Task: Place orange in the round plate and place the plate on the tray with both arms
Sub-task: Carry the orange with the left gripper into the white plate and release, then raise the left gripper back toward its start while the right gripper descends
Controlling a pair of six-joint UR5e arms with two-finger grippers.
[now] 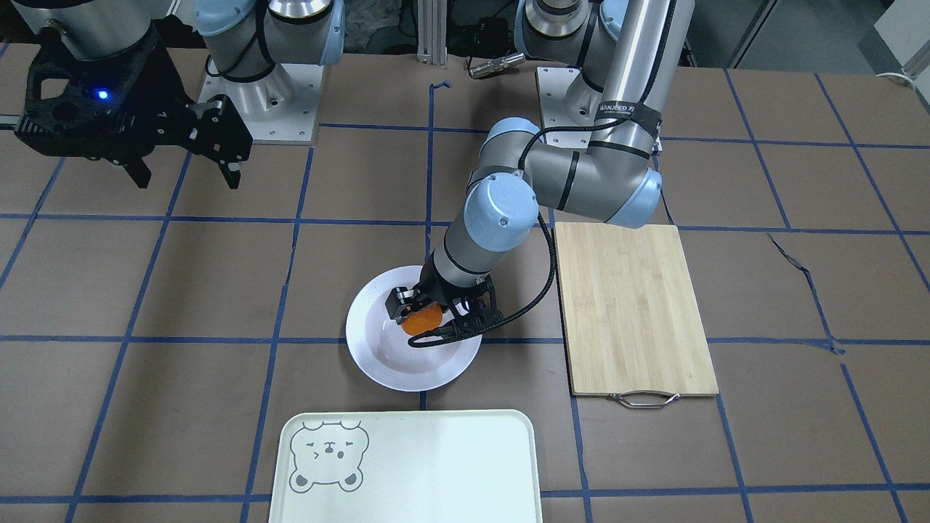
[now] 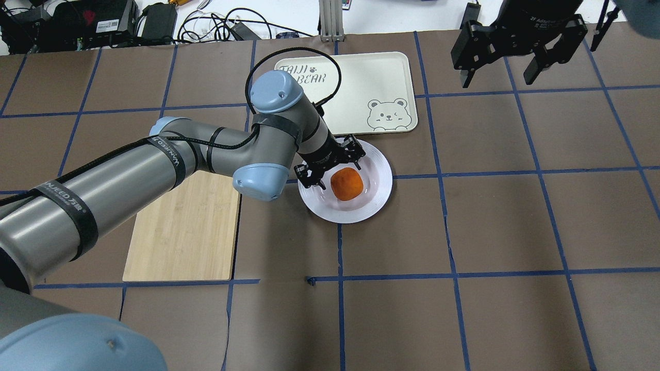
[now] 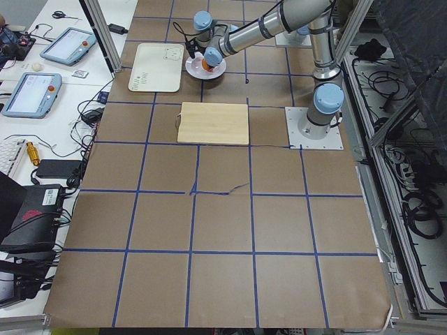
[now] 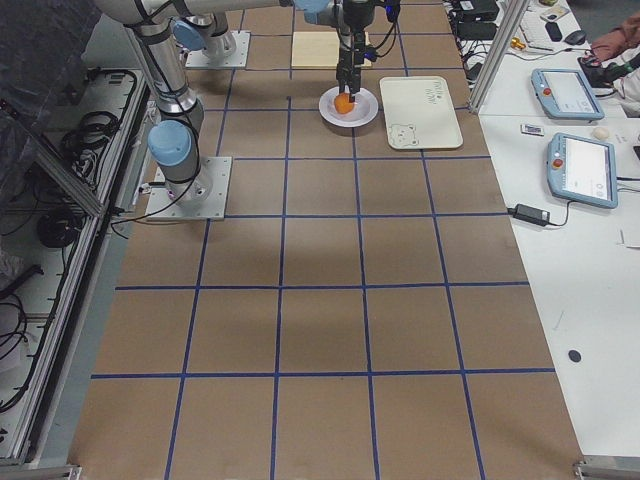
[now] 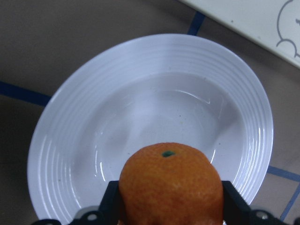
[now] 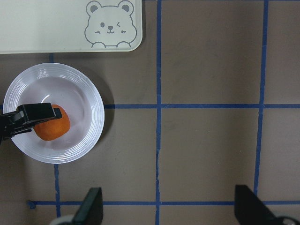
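I'm opening my left two-finger claw (image 5: 171,204) around the small bright-orange fruit (image 5: 169,178) — the wrist view shows a black finger (image 5: 112,199) on either flank and the green stem dot on top. What matters now is what lies straight beneath the claw: the glossy white round plate (image 5: 154,51) with its ridged rim. The orange is over the near slope of the sunken centre, inside the rim and not over the rim itself. Whether the fruit is touching the bottom I can't tell from here, though the overhead has it low in the bowl. So I judge the move under way to be a plain release, with no sideways travel needed. Beyond the plate, ahead of the claw, lies the pale cream-green rectangular tray (image 1: 436,465) with the bear face, near the plate but not touching it. My right claw (image 2: 496,77) hangs high with its fingers spread wide and nothing in it, well apart. The plate lies off to its left, so it has the longer reach — the left one is right on the spot.
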